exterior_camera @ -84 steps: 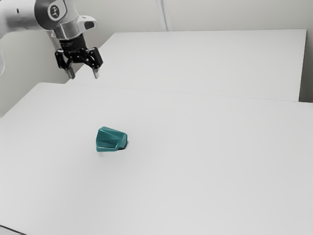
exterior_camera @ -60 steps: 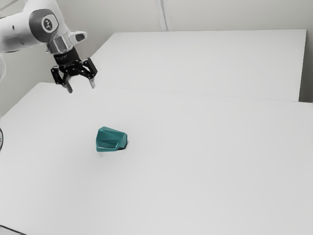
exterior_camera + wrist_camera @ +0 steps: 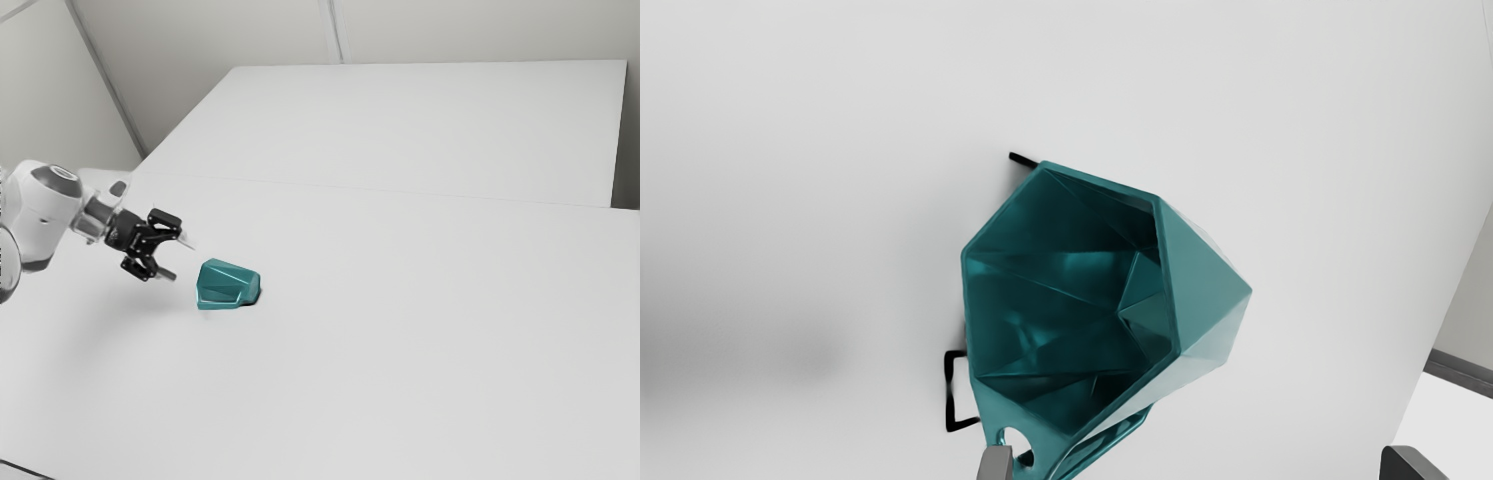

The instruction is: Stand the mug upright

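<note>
Mug: teal, faceted, lying on its side on the table, so nope, not upright. In the exterior view the mug (image 3: 232, 283) sits at about 4 o'clock from the pincer (image 3: 184, 261), near it.
Mug mouth: open end aims at roughly 9 o'clock in the exterior view, on the side nearest the pincer, base off toward 3. The wrist view looks right down inside it.
Handle: around 6 o'clock on the mug in the exterior view. In the wrist view the handle (image 3: 1040, 459) overlaps one of the fingers (image 3: 996, 463); can't tell from there if they touch.
Pincer: spread wide, nothing gripped, tips pointing at about 4 o'clock.
Arm: white and grey, reaching in from around 10 o'clock of the pincer.
Table: plain and pale, the table (image 3: 400, 350) has a soft grey shadow below the arm.
</note>
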Robot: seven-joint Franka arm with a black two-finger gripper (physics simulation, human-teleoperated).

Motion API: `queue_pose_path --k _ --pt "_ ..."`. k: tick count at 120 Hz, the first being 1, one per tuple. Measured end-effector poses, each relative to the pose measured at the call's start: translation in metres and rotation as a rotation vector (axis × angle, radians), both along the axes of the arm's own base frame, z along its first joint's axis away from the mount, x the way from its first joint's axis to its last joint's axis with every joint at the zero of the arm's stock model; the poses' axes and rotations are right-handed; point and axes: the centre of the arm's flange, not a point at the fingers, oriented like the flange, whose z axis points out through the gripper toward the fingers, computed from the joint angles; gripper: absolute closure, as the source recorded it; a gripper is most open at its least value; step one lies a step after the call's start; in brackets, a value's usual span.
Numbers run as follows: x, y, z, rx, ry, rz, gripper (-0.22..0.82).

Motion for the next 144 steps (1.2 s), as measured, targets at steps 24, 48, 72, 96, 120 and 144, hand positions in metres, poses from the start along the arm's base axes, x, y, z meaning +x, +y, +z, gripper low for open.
queue_pose_path --k 24,48,72,96,120,144 --pt "0.005 -0.002 -0.021 0.003 -0.129 -0.075 0.0" --pt "0.009 -0.018 -0.035 -0.015 -0.225 -0.144 0.0" --pt "0.012 -0.038 -0.047 -0.044 -0.295 -0.192 0.0" --pt "0.008 -0.047 -0.057 -0.047 -0.333 -0.219 0.1" --pt "0.009 -0.049 -0.059 -0.042 -0.377 -0.221 0.39" --pt "0.011 -0.051 -0.058 -0.044 -0.41 -0.23 0.56"
